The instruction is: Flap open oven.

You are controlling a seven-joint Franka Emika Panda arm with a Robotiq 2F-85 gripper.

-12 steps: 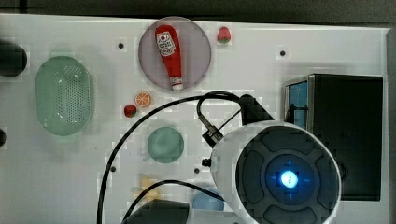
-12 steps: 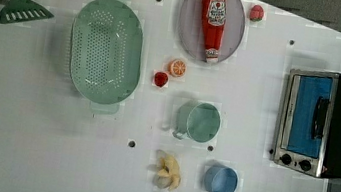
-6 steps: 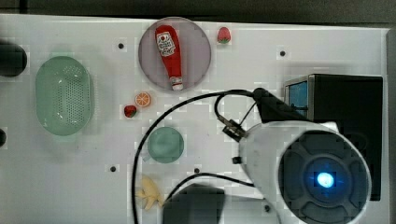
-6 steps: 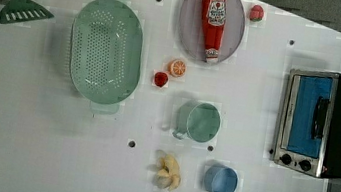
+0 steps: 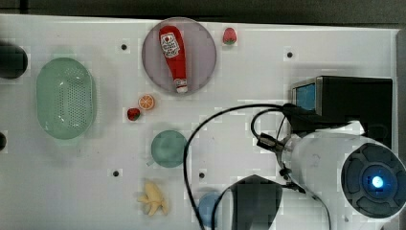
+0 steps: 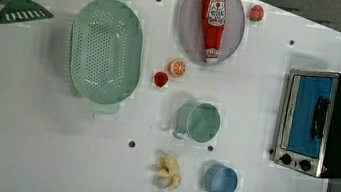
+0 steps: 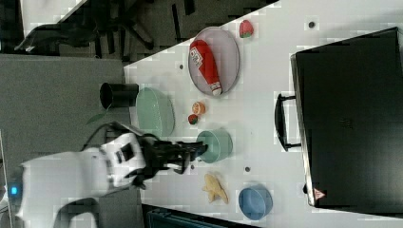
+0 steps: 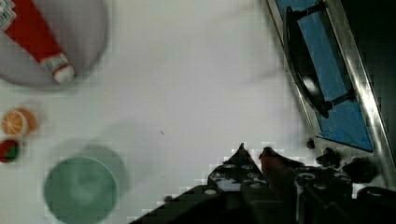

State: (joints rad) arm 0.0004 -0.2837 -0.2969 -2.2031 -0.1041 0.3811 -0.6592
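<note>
The oven (image 5: 354,100) stands at the top view's right, with a black top, a silver frame and a blue door (image 6: 307,115) that is closed. Its bar handle (image 8: 303,70) runs across the door, and small black knobs (image 6: 295,161) sit at one end. My gripper (image 8: 254,150) hovers above the table just in front of the oven's knob end, apart from the handle. Its fingertips (image 8: 240,150) stand a narrow gap apart with nothing between them. In the top view the black hand (image 5: 306,120) is clear of the oven's front edge. In the right view the gripper (image 7: 199,151) appears high above the table.
A ketchup bottle (image 5: 173,50) lies on a grey plate (image 5: 203,48), with a strawberry (image 5: 230,36) beside it. A green colander (image 5: 64,100), an orange slice (image 5: 146,101), a green cup (image 5: 167,148), a banana (image 5: 153,203) and a blue cup (image 6: 220,181) sit on the white table. A black cable (image 5: 215,120) loops off the arm.
In the top view the arm has swung right and the gripper has come up to the oven's front. The oven door has stayed closed.
</note>
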